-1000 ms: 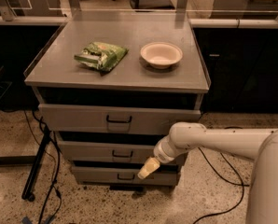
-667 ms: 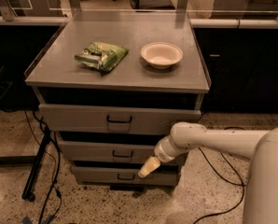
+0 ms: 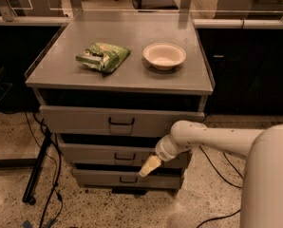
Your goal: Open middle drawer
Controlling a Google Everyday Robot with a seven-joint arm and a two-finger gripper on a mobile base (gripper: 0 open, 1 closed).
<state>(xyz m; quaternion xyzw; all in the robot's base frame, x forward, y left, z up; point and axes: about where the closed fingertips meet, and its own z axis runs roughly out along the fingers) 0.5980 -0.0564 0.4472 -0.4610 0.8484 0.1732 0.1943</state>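
the gripper (image 3: 150,166), before the middle drawer (image 3: 91,154), hides the right part of its front.

Grey cabinet top (image 3: 132,80) — green packet (image 3: 103,57), maybe snacks, left; white bowl (image 3: 164,55) right — hand (image 3: 149,166) low, before cabinet.

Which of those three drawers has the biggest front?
The top drawer, directly under the tabletop: its front is taller and wider than the two below. The tool hangs lower, before the lower right edge of the middle drawer.

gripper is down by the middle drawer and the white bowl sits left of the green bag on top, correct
Not quite: the camera view shows the white bowl right of the green bag on top. The gripper is down by the middle drawer.
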